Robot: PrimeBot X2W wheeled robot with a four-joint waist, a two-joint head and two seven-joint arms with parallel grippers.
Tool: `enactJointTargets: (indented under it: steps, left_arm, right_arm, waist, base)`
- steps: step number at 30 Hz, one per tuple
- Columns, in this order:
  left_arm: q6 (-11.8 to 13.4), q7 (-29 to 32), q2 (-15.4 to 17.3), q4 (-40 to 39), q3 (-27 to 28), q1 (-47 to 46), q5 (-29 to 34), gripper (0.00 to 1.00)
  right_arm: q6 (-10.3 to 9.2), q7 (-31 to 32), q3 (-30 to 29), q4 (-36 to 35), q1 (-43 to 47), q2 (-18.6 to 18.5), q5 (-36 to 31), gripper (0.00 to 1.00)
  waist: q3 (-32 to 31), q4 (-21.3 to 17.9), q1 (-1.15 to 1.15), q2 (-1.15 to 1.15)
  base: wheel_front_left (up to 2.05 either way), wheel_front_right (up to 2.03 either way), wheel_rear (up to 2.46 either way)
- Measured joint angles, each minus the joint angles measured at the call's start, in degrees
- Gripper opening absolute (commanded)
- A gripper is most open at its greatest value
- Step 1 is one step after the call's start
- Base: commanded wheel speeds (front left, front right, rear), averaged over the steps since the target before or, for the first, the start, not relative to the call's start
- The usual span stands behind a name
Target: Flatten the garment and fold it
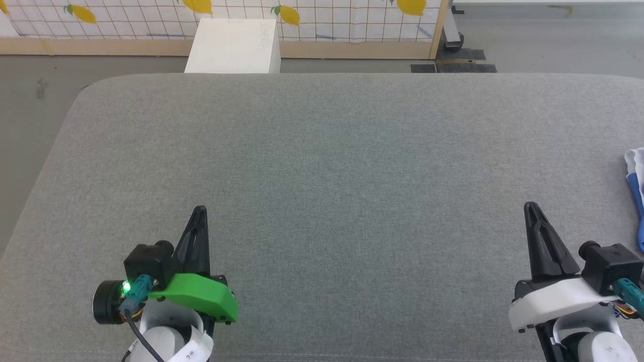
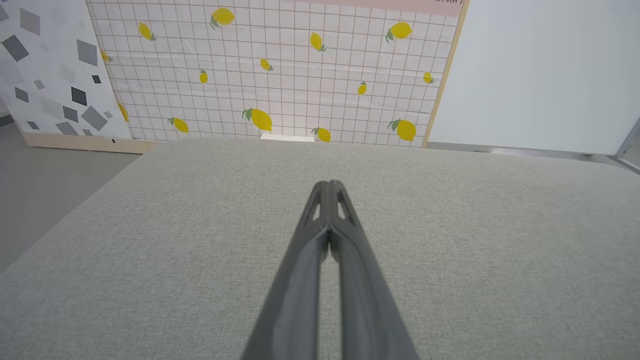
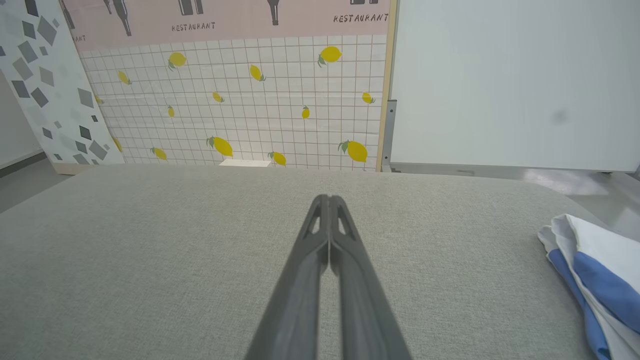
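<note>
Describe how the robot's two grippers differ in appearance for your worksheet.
Both have long black tapering fingers. The left gripper has a green cover, a green light and a black cable; the right gripper has a white cover and orange wires. Each carries a teal plug.

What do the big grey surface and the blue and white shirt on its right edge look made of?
Grey surface: likely woven upholstery fabric, matte; fine heathered weave, soft rounded edge. Garment: soft cloth, perhaps cotton knit, matte; it lies in limp folds.

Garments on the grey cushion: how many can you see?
1. The white-and-blue garment lies bunched at the cushion's right edge, right of the right gripper; the frame cuts it off, so more may be hidden.
</note>
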Motion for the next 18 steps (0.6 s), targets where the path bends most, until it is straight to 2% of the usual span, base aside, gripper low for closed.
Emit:
enactJointTargets:
  steps: [18]
  left_arm:
    - [0.5, 2.1, 0.0, -1.3, 0.6, 1.1, 2.4, 0.0]
  right_arm:
    - [0.0, 1.5, 1.1, 0.2, 0.0, 0.0, -1.3, 0.0]
  waist:
    - [-0.9, 0.2, 0.0, 0.0]
  base:
    - [0.0, 0.0, 0.0]
